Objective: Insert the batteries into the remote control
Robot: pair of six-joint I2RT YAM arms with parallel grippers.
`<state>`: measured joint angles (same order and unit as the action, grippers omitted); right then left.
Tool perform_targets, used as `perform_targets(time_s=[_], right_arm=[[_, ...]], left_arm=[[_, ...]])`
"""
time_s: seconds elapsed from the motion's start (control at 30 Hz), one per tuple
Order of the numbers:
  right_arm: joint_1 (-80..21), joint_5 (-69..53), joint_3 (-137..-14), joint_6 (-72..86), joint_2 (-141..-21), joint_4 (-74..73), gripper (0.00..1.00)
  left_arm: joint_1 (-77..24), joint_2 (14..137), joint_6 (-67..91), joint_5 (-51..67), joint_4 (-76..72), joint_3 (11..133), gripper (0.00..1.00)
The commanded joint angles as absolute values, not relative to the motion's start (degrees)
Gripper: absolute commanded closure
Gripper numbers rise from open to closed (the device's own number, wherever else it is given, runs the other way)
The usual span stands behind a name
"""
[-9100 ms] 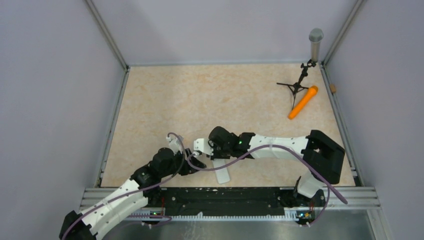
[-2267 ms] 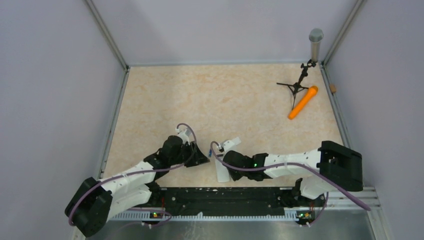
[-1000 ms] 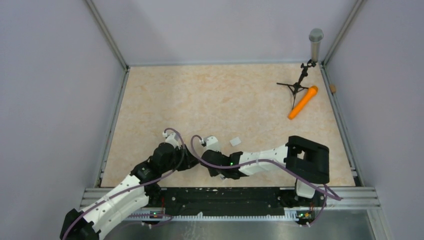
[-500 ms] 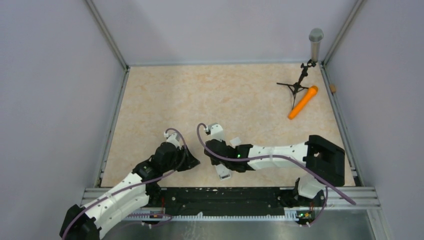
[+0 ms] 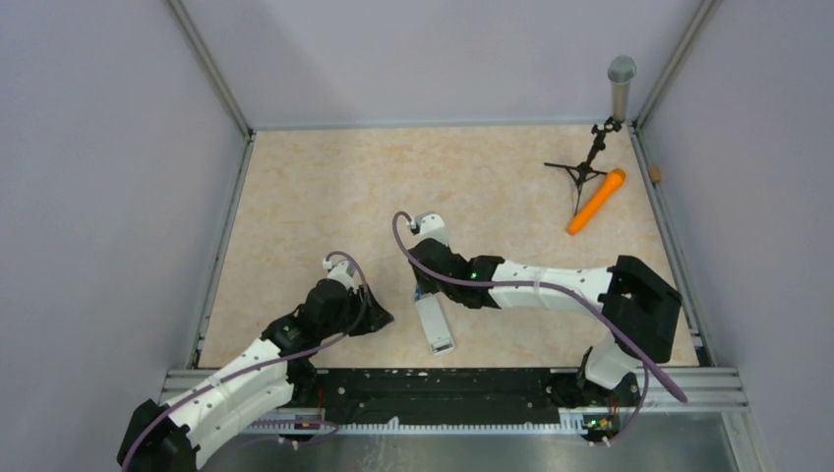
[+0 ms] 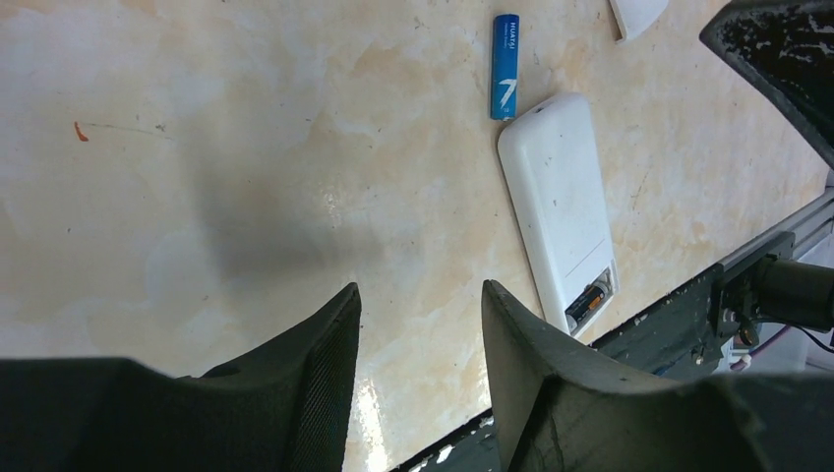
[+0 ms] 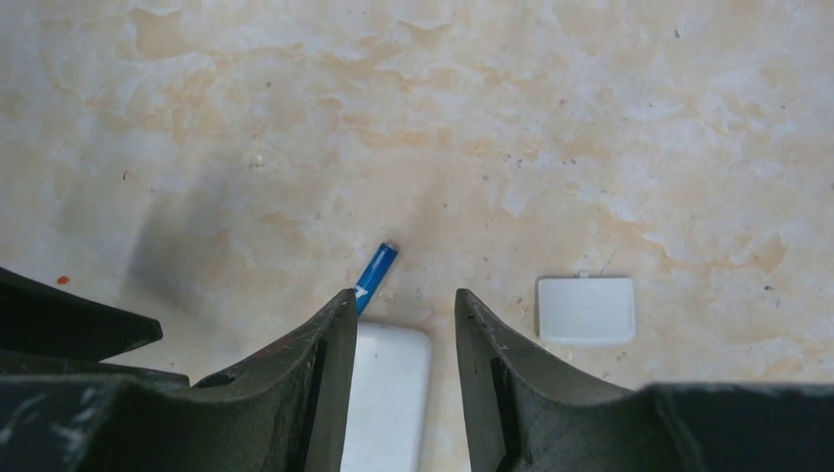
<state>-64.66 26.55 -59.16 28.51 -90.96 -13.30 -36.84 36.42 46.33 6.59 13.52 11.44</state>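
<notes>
The white remote control (image 5: 433, 323) lies face down near the front edge; it also shows in the left wrist view (image 6: 556, 192) and the right wrist view (image 7: 388, 393). Its open compartment at the near end holds the dark battery (image 6: 588, 300). The blue battery (image 6: 505, 66) lies on the table just beyond the remote's far end, also seen in the right wrist view (image 7: 378, 270). The loose white cover (image 7: 585, 309) lies to the right of it. My right gripper (image 7: 404, 295) is open and empty above the remote's far end. My left gripper (image 6: 421, 290) is open and empty, left of the remote.
An orange microphone (image 5: 596, 201) and a small black stand (image 5: 588, 162) holding a grey microphone (image 5: 621, 84) are at the far right. Purple walls enclose the table on three sides. A black rail (image 5: 443, 382) runs along the near edge.
My right gripper has moved away from the remote's near end to its far end, uncovering the remote. The cover is now hidden under the right arm in the top view. The left arm has barely moved.
</notes>
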Motion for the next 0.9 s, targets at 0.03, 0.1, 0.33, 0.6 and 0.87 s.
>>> perform_targets(time_s=[0.03,0.1,0.33,0.6,0.87], right_arm=[[-64.0,22.8,-63.4,27.1,-95.5,-12.1,0.59],[-63.8,22.0,-64.0,27.6,-97.2,-11.8,0.59],[-63.3,20.6,-65.9,29.5,-102.4,-11.8,0.6],[-63.1,20.3,-67.6,31.0,-106.6,-11.8,0.62],[-62.8,20.0,-69.8,31.2,-110.0,-12.9,0.68]], left_arm=[[-36.8,36.9,45.1,5.5,11.1,12.3,0.49],[-36.7,37.0,45.0,5.5,10.9,12.2,0.49],[-36.8,36.9,44.8,6.2,10.5,11.7,0.49],[-36.8,36.9,44.5,6.9,10.2,11.2,0.49],[-36.8,35.3,44.4,7.4,10.7,10.6,0.49]])
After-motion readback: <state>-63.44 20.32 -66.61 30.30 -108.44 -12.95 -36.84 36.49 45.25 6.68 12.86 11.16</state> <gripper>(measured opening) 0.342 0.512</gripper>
